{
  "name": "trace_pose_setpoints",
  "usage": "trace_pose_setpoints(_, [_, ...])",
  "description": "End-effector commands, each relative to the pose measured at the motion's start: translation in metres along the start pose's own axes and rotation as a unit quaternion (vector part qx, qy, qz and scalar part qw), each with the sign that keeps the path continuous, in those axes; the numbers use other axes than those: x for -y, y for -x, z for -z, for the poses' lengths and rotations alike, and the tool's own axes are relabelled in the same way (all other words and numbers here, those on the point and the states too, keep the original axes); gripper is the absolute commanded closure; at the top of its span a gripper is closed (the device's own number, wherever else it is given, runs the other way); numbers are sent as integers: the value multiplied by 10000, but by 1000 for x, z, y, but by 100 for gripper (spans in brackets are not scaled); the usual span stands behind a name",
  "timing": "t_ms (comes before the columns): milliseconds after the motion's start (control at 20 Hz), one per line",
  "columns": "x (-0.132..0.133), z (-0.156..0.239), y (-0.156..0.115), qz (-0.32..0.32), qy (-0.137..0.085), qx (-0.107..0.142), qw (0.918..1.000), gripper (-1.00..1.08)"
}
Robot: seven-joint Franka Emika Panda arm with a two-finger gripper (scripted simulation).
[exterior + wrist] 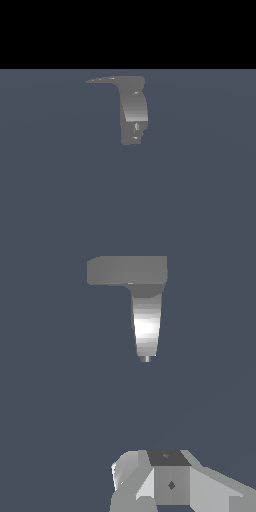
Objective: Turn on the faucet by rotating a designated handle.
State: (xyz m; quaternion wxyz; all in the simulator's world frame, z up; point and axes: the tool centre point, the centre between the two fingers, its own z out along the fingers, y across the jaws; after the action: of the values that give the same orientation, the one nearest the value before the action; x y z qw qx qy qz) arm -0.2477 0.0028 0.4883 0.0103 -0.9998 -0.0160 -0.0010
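The faucet is a grey curved upright body standing on the dark floor. Its handle is a thin flat lever that sticks out from the top toward the exterior view's left and tapers to a point. In the wrist view I look down on the faucet body, with the flat handle across its top. My gripper shows only in the wrist view, well apart from the faucet and touching nothing. Its fingers lie together with no gap and hold nothing. The arm is out of the exterior view.
A plain dark blue-grey floor lies all around the faucet. Beyond its far edge there is only black.
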Motion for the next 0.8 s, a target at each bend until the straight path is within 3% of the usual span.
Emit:
trace_pose_setpoints(0, [0,0,0,0,0,0,10000,108])
trace_pose_setpoints(750, [26,-17,-15,-556,1,-2,9985,108])
